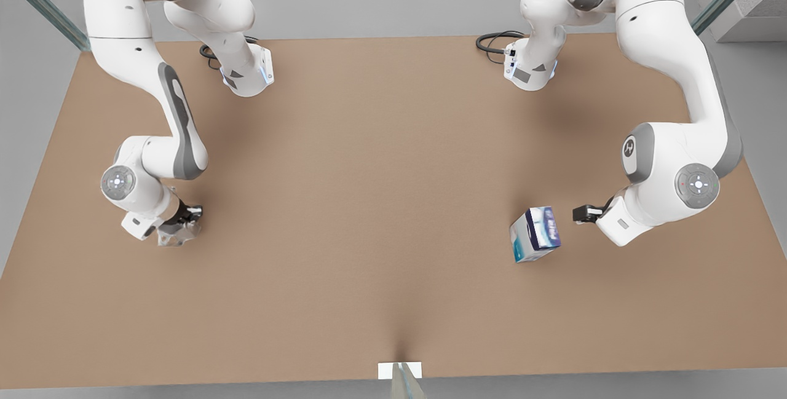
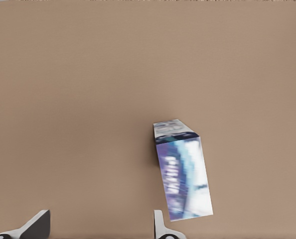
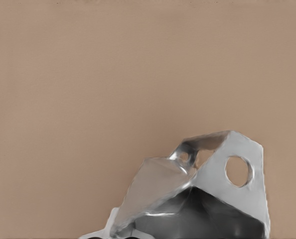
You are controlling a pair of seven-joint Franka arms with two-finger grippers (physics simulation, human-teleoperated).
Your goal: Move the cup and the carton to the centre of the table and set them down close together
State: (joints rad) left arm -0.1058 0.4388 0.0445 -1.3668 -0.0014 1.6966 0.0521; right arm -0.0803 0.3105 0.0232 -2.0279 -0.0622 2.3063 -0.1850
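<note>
the carton (image 1: 535, 234) stands on the table (image 1: 369, 202) at the front view's right, well away from the centre. it looks tilted, and its blue lettered face points toward the left gripper (image 1: 584, 213), which is just beside it but not touching. in the left wrist view the carton (image 2: 182, 172) lies a bit to one side of the line between the fingers (image 2: 36, 225), not between them; the two tips stand well apart, so this gripper is open and empty. the long axis of the carton runs roughly along the gripper's looking direction, away from the tips. my judgement: the gripper must shift sideways toward the carton and go forward, so that the fingers close across the short width and not along the length.

the cup (image 1: 175, 234) is at the front view's left, also far from the centre, right under the right gripper (image 1: 184, 217). in the right wrist view the cup (image 3: 198, 194) sits very close to the camera, its handle with the round hole turned to one side. if the fingers are already clamped on the cup i cannot tell, because the tips are hidden.

each arm is nearer to its own thing, and the centre of the table lies between them, so each thing must travel inward.
</note>
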